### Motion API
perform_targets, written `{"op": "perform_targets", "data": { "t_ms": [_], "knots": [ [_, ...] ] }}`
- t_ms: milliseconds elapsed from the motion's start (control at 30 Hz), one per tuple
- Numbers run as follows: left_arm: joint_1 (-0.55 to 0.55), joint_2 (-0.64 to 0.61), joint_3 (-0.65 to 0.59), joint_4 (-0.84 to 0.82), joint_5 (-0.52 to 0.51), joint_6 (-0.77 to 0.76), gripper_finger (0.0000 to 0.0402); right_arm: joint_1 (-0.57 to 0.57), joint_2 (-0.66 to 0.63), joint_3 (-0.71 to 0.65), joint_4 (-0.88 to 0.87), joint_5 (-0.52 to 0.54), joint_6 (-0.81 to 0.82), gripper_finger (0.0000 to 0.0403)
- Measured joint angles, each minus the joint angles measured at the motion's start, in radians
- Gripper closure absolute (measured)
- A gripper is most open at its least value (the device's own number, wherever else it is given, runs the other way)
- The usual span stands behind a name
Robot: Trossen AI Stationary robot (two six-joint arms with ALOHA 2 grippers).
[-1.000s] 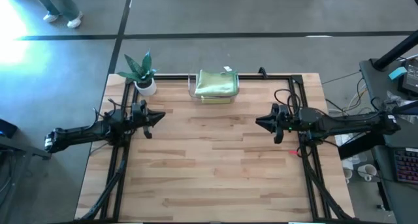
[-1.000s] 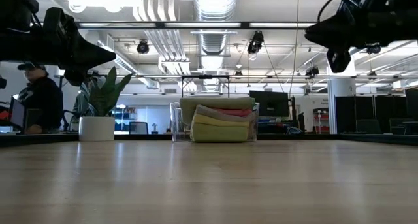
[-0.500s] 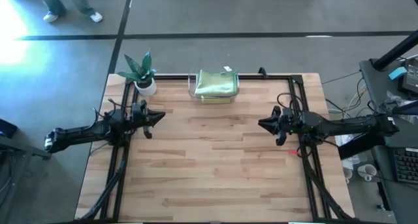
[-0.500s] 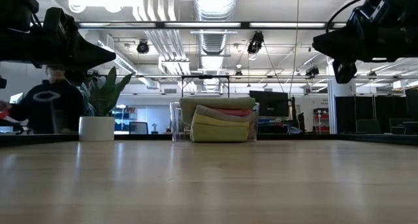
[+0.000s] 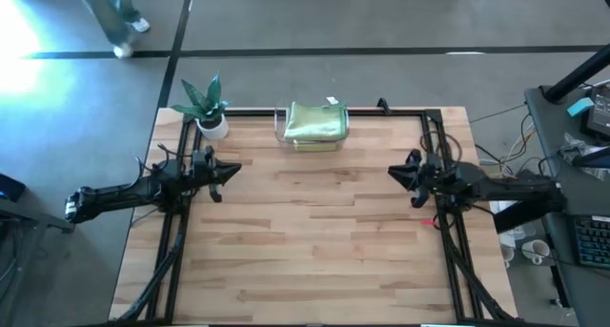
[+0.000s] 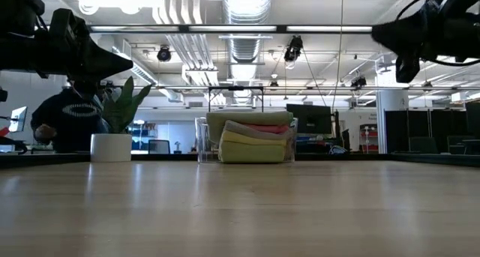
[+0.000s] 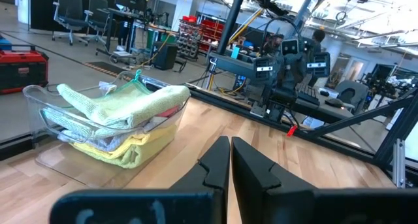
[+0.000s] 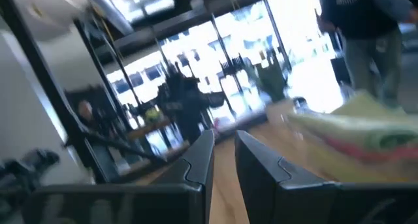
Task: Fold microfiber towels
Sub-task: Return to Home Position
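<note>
**All the towels are in the box, and my hands are empty**

The folded microfiber towels [image 5: 315, 122] sit in one pile inside the clear bin [image 5: 282, 127]. The bin is at the middle of the far edge of the bench [image 5: 315, 241]. A little plant [image 5: 212, 117] stands at the far left corner, near the bin but not touching it.

My left hand [image 5: 232, 170] hangs over the left edge of the bench. It is pinched shut and holds nothing. My right hand [image 5: 393, 173] hangs over the right side. It has a thin gap between its fingers and holds nothing too. Both are well apart from the bin.

I think the folding is done, and I only need to go to my rest place.

What could go wrong? The top green towel puffs up above the bin's rim. If an arm swings near and bumps the bin, that towel could slide off or come unfolded.

The pile lies flat. Its long side runs along the far edge of the bench, from left to right.
</note>
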Motion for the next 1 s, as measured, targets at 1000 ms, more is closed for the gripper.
{"op": "perform_targets", "data": {
  "t_ms": [1000],
  "knots": [
    [0.000, 0.013, 0.000, 0.000, 0.000, 0.000, 0.0400, 0.000, -0.068, 0.001, -0.289, 0.048, -0.027, 0.0349]
  ]
}}
